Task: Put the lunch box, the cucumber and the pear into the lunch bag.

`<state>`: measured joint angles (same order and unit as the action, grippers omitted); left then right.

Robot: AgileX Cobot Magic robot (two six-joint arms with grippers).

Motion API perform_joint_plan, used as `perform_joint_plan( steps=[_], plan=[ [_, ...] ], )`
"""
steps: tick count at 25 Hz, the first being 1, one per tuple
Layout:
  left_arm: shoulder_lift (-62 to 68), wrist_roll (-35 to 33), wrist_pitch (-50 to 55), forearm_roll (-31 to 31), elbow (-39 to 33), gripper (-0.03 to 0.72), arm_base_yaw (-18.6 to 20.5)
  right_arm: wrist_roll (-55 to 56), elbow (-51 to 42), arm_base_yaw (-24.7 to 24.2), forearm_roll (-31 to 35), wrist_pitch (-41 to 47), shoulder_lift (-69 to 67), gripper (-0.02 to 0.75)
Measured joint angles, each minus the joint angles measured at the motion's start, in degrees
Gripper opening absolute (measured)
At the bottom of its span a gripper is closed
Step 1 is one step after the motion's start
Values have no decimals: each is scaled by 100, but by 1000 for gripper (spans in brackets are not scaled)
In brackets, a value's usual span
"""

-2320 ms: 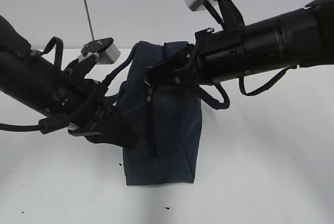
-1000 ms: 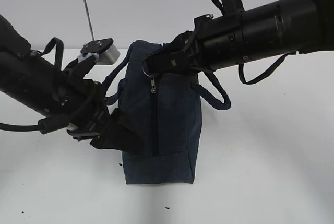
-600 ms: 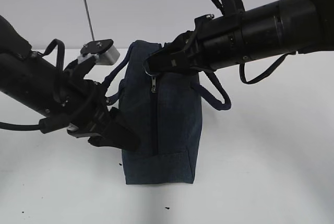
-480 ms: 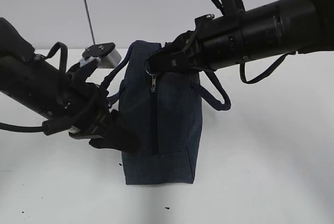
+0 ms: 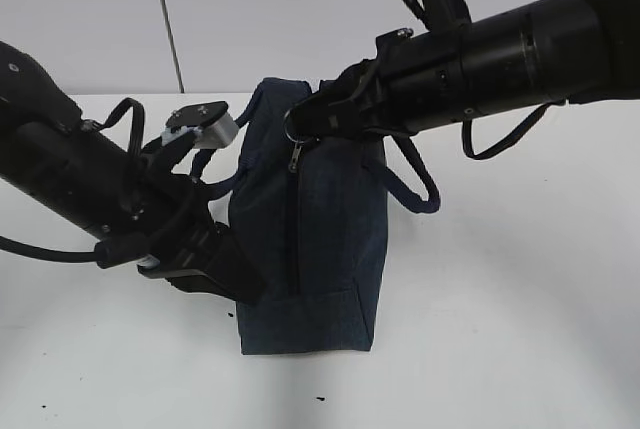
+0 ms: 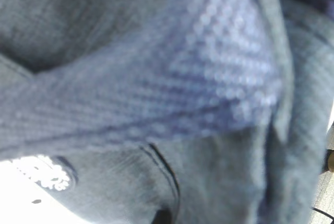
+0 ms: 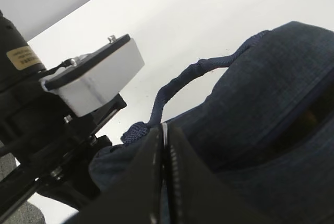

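On the white table (image 5: 500,329) the bag (image 5: 325,249) stands upright on its base, zipper (image 5: 293,239) facing the exterior camera and running vertically down its near end. No lunch box, cucumber or pear shows in any view; whether they sit inside the bag or outside the frame cannot be told, though none lies on the visible tabletop. The right gripper (image 5: 310,127) sits at the bag's upper edge, its jaws drawn together over the metal ring pull (image 5: 291,130); the right wrist view shows the two fingers nearly touching above the denim, which supports a closed grip on the pull. The left gripper (image 5: 235,274) presses against the bag's lower left side; its jaws are hidden by the arm in the exterior view, and the left wrist view shows only blurred fabric and a woven strap (image 6: 156,104) close to the lens, so though it is shut I cannot tell whether it grips cloth. One handle (image 5: 415,184) hangs below the right arm. Judgement: loading appears finished and the work stands at the zipper stage, with the left arm bracing.
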<state>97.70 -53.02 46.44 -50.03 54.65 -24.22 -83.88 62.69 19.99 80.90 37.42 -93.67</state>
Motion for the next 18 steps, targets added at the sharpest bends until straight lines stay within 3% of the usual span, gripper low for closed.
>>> perform_joint_plan(
  steps=[18],
  plan=[
    [17,99,6,187,5,-6,0,11,59,-113,-13,204,-81,6]
  ],
)
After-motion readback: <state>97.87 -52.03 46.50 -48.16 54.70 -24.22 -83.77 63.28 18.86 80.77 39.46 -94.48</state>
